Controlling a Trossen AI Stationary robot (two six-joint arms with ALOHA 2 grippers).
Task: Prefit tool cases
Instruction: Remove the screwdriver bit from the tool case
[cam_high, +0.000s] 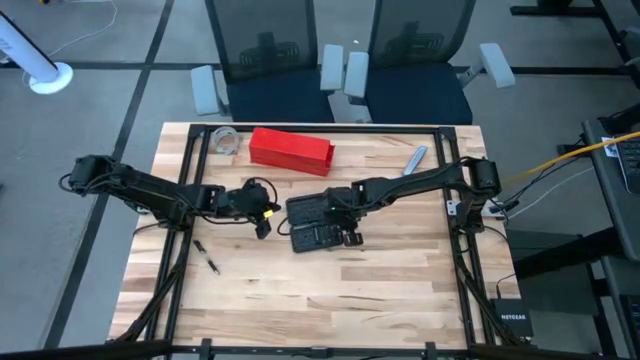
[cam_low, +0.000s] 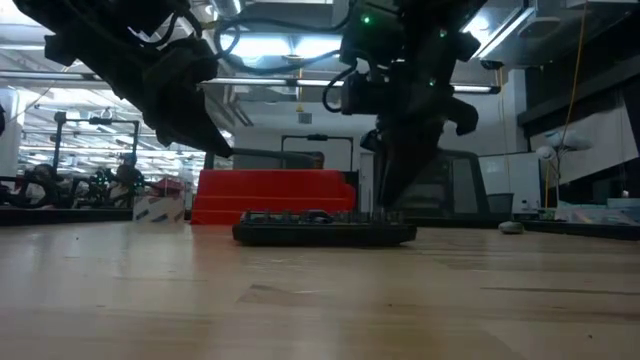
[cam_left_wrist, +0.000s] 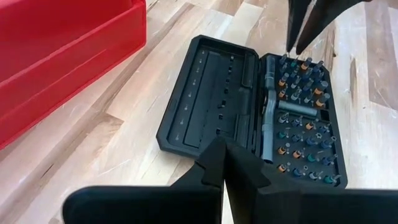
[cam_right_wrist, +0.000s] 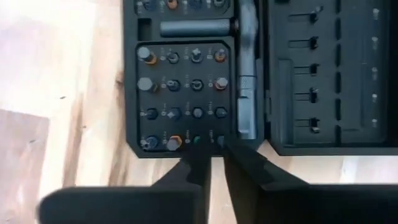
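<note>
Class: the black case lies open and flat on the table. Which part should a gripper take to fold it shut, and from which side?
Probably the outer long edge of the empty half of the case, from the side away from the hinge. That half carries no bits, and its free edge lies farthest from the hinge, so it should swing over most easily.

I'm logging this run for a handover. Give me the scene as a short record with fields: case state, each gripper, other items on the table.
tool case: black tool case lies open and flat mid-table, one half filled with bits, the other half empty
left gripper: left gripper is shut, hovering just left of the case, holding nothing
right gripper: right gripper is nearly shut, at the edge of the bit-filled half
red box: red box sits behind the case, apart from it
table: wooden table
</note>
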